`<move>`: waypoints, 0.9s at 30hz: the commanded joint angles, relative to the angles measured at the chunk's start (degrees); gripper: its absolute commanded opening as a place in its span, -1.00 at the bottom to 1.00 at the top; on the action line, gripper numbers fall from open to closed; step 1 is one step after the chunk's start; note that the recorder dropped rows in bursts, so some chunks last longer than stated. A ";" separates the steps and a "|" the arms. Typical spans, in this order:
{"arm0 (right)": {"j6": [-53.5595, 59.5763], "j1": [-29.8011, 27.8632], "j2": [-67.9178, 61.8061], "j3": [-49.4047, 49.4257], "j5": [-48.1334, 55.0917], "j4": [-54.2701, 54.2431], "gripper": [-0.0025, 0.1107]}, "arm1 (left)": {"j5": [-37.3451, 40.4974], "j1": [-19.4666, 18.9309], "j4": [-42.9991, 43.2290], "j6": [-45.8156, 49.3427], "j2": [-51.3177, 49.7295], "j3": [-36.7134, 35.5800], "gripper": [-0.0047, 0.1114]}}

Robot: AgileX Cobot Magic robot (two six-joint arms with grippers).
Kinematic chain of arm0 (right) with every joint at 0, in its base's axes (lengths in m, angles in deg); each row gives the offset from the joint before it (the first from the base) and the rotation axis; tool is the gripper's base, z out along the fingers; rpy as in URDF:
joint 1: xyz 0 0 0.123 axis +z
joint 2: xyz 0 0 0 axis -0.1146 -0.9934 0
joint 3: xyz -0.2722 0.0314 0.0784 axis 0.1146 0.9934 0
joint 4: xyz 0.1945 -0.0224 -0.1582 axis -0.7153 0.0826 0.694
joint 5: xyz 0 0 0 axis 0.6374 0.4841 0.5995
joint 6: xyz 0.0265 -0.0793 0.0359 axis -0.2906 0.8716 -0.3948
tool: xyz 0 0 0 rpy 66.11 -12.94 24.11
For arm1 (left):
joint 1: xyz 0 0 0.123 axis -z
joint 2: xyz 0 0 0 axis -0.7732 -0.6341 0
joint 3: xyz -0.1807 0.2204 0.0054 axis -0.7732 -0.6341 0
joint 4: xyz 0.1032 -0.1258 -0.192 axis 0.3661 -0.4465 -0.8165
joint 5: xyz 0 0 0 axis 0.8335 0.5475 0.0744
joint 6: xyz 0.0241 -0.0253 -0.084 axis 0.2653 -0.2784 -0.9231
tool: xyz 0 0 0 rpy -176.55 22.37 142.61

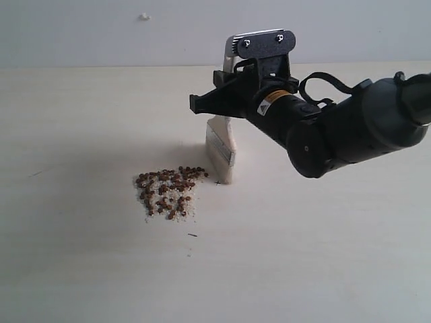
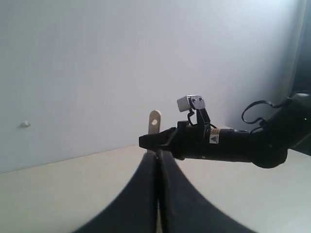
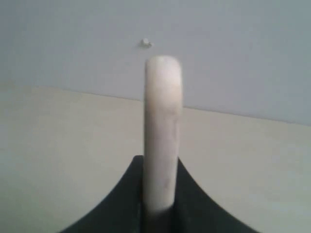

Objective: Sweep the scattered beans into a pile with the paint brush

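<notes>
The reddish-brown beans (image 1: 165, 192) lie gathered in one patch mixed with white grains, left of centre on the table. The paint brush (image 1: 221, 149) stands upright just right of them, its off-white bristles touching the table. My right gripper (image 1: 214, 102) is shut on the brush's cream handle (image 3: 163, 131), which rises between its fingers. In the left wrist view the handle's holed end (image 2: 154, 120) sticks up above the right arm. My left gripper (image 2: 157, 158) is shut with nothing in it and stays out of the exterior view.
The pale table (image 1: 323, 256) spreads all around the pile. A grey wall (image 1: 101, 33) with a small white knob (image 1: 144, 16) stands behind. A few stray specks (image 1: 192, 235) lie just in front of the beans.
</notes>
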 commanded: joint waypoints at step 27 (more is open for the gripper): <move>-3.79 4.82 -2.49 0.15 -2.96 3.58 -0.96 | -0.12 0.15 -0.34 -0.11 0.38 -0.22 -0.92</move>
